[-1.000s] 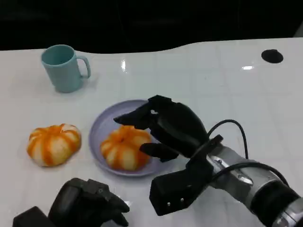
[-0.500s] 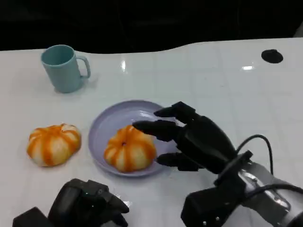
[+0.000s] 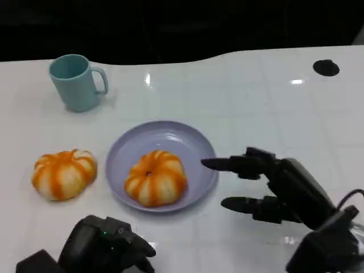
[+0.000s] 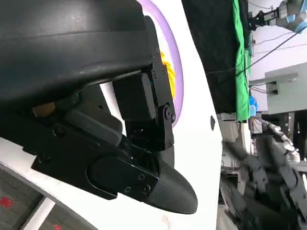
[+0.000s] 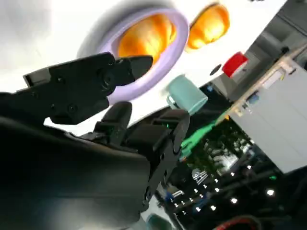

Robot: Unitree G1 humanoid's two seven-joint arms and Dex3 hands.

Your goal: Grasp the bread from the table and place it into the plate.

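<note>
An orange-and-white pumpkin-shaped bread (image 3: 155, 177) lies in the lilac plate (image 3: 170, 136), toward its near side; the right wrist view shows the bread (image 5: 144, 40) inside the plate's rim (image 5: 175, 38). A second like bread (image 3: 64, 173) sits on the table left of the plate. My right hand (image 3: 281, 190) hovers to the right of the plate, its fingers spread and holding nothing, clear of the bread. Low at the near left, my left hand (image 3: 105, 247) rests with its fingers curled in on nothing.
A teal mug (image 3: 75, 81) stands at the back left, handle to the right. A small black disc (image 3: 326, 67) lies at the far right. The white table (image 3: 256, 102) ends at a dark back edge.
My right hand has let go of the bread in the plate and pulled back to the right and toward me. The bread stays in the plate. The left hand has not moved.
</note>
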